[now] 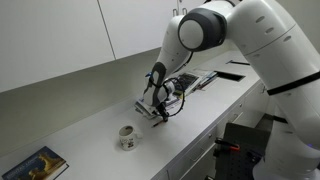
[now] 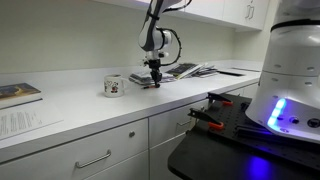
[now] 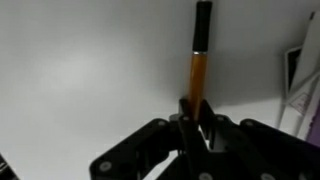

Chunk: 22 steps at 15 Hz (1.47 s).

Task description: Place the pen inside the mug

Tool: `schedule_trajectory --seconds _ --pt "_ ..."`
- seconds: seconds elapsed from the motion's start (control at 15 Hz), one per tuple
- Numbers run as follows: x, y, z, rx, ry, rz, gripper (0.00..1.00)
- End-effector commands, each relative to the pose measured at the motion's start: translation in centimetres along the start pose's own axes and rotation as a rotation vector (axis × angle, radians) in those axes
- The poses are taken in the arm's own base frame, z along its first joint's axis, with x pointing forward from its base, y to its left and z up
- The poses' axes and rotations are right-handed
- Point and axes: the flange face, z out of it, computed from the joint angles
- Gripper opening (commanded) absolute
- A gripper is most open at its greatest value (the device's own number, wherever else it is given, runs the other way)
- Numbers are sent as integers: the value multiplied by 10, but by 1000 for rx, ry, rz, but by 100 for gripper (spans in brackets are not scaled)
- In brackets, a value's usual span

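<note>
In the wrist view the pen (image 3: 198, 55), an orange stick with a dark tip, runs up from between my gripper's (image 3: 196, 108) fingers, which are shut on its lower end. In both exterior views my gripper (image 1: 157, 108) (image 2: 153, 70) hangs just above the white countertop. The white mug (image 1: 127, 137) (image 2: 113, 86) with a dark print stands upright on the counter, apart from the gripper. The pen is small but visible in the exterior views.
A stack of papers or magazines (image 1: 196, 80) (image 2: 185, 71) lies on the counter beside the gripper. A book (image 1: 37, 165) (image 2: 15, 94) lies at the counter's far end beyond the mug. White upper cabinets (image 1: 70, 35) hang over the back wall.
</note>
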Motion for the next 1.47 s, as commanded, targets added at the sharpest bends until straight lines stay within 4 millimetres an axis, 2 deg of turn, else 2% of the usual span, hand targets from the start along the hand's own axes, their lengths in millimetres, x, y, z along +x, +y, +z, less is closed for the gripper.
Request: schedule_trajectory --seconds 0.0,0.53,0.73,1.07,1.2,1.33,1.4 --pt "-6 7 -20 27 3 -84 4" --pt "-44 30 -88 285 242 -335 4" --pt "-56 39 -102 414 362 -399 4" --pt "-99 58 -117 632 570 -474 4" --pt "-110 68 -123 708 658 -473 4" --pt "-126 63 -155 746 746 -467 4" --pt "-131 64 -164 767 780 -471 4"
